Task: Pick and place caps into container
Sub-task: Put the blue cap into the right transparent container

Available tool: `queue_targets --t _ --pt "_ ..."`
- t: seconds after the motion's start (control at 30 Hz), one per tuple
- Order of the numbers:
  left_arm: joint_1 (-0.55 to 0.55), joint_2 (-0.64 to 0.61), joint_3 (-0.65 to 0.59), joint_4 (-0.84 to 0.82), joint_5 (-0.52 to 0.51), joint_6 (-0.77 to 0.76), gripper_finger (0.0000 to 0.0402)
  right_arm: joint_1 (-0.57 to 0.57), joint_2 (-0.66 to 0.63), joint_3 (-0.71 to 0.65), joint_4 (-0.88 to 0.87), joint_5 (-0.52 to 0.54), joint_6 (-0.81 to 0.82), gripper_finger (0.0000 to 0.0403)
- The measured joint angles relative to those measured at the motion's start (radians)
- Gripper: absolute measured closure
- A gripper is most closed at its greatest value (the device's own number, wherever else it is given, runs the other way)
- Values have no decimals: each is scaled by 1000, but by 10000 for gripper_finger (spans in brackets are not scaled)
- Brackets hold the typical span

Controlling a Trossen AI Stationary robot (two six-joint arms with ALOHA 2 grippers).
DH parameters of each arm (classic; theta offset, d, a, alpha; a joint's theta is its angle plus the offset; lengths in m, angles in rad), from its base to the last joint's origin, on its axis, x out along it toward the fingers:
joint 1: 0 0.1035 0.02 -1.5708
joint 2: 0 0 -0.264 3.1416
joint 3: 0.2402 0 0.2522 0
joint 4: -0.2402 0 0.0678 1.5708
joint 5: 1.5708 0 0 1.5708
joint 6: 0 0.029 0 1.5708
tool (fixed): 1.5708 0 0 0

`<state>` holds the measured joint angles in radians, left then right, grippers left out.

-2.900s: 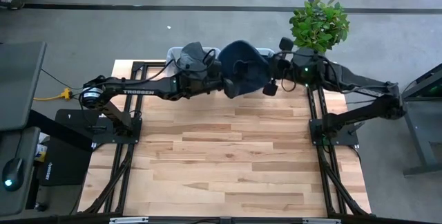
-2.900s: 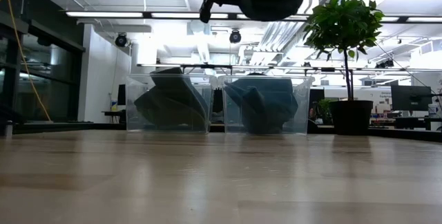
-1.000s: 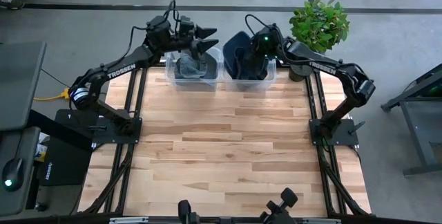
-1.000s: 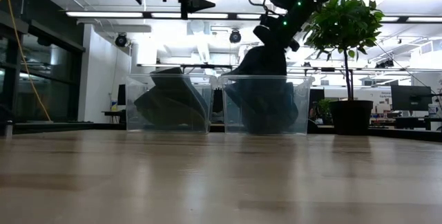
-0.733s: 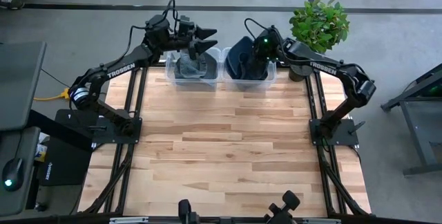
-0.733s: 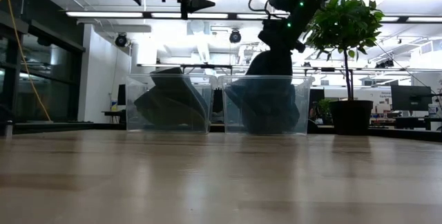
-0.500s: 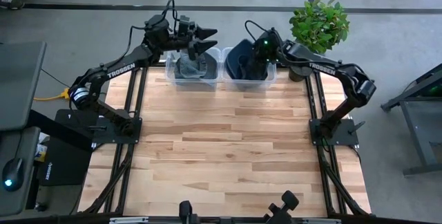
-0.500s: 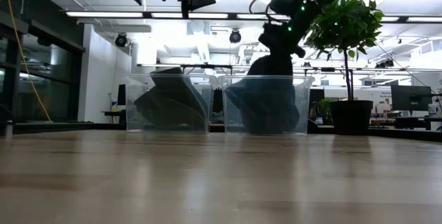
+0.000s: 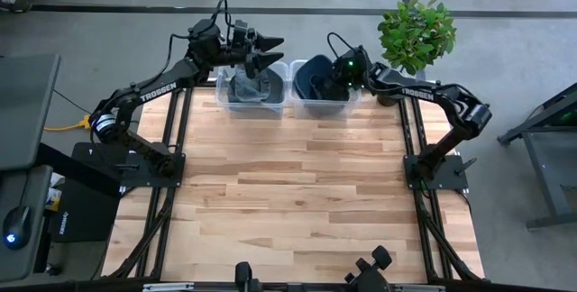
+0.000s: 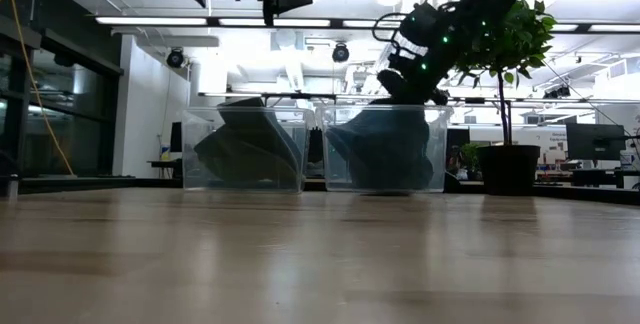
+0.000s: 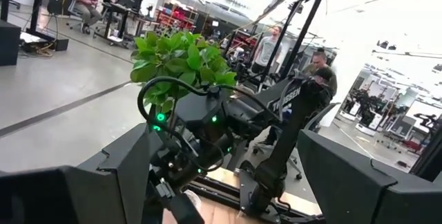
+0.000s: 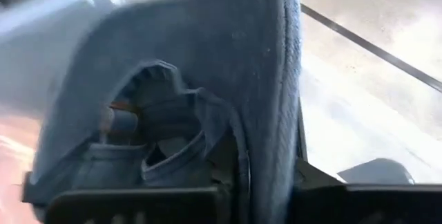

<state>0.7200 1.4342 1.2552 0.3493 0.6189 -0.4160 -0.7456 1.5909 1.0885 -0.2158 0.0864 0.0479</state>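
You have a potted plant (image 9: pixel 416 31) at the upper right of the high view, a mouse (image 9: pixel 12 238) at lower left, people (image 11: pixel 320 68) beyond in the left wrist view.

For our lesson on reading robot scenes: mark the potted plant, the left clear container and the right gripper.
potted plant (image 9: pixel 416 31): high view, middle of its leaves.
left clear container (image 10: pixel 190 154): low view, its clear front wall.
right gripper (image 9: pixel 335 74): high view, at its tip over the right container.
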Motion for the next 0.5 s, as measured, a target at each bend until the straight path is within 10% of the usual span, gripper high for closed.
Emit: queue_targets --t 0.5 --pt "0 0 0 -11 -1 -8 105 9 3 -18 76 23 -36 268"
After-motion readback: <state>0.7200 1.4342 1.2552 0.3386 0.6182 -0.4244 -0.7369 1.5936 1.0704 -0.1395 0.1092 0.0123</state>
